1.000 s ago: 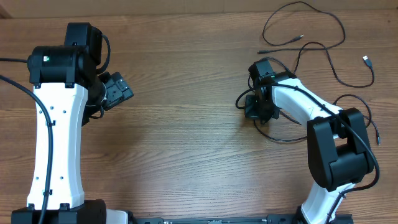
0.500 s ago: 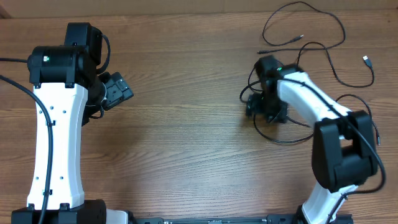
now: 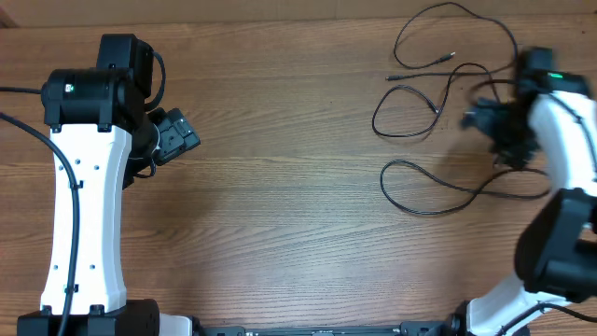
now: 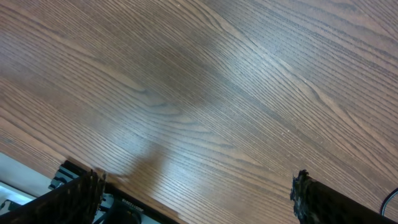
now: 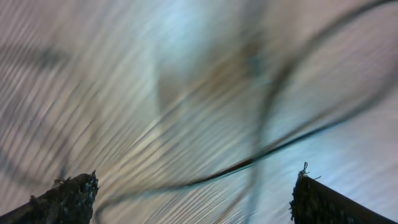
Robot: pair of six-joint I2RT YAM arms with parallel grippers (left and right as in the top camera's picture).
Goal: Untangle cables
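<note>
The cables [image 3: 382, 182] lie on the right part of the counter [image 3: 280, 187] as loose loops, not one knot, so most seems done. Some cross near the right fingers [image 5: 311, 202], wide open and empty. The left fingers [image 4: 323, 199] are open above bare wood.

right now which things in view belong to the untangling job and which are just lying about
Job: thin black cables, spread in loose loops near the right arm; the open right claw over one.
Not the job: thick black wires on the arms; the wooden table.
</note>
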